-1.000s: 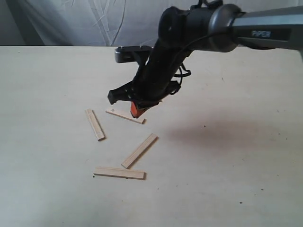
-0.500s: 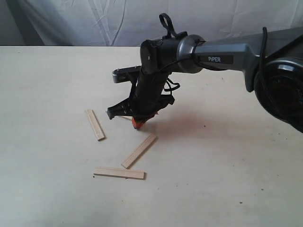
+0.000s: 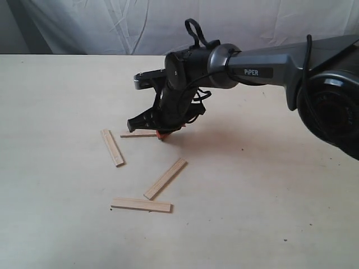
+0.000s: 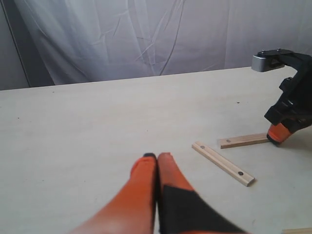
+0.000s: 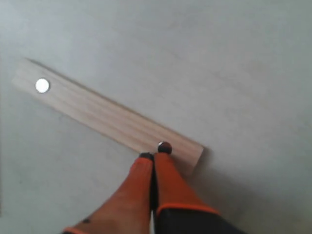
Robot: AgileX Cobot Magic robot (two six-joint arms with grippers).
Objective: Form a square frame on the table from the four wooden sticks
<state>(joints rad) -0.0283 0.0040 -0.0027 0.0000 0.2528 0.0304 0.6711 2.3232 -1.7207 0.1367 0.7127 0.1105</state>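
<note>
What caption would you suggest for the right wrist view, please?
Right hand, shut, its orange tips at one end of a dotted wooden stick lying flat on the table.

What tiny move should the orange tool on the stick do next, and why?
Probably push the pale flat wooden stick toward the neighbouring slanted wooden stick, making a corner. The right tool is shut, tips on that stick's end, and the two sticks lie apart.
</note>
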